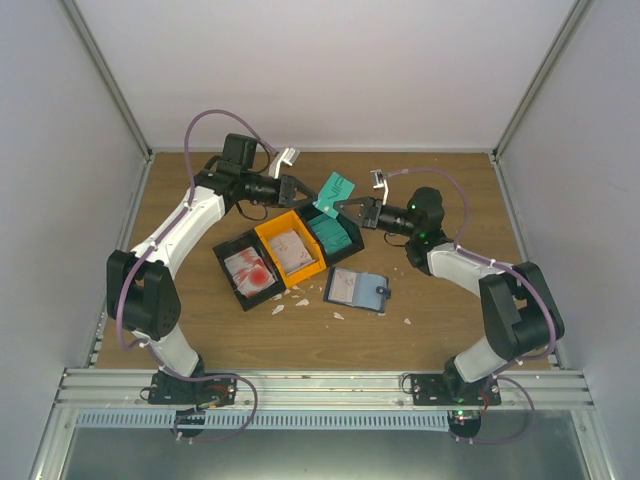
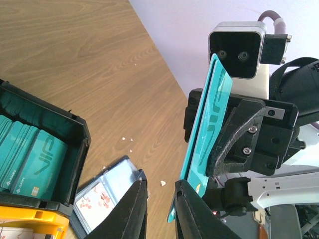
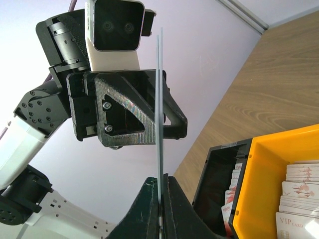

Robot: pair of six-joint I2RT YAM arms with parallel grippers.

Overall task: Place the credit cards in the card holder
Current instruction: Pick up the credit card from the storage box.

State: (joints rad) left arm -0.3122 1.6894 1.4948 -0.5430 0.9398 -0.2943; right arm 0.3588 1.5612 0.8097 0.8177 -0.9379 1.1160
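"VIP" on teal cards (image 2: 45,159), "VIP CARD" on beige card (image 3: 296,226)

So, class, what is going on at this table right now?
The right gripper holds two teal cards up in the air. The left gripper is at the cards' other edge, its fingers parted, not clamped. The card holder lies open on the table with a white card showing inside.

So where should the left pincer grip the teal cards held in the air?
Probably the free end of the teal cards, away from the right pincer, approached from the robot's left, one finger on each flat face: they are thin and held at one end.
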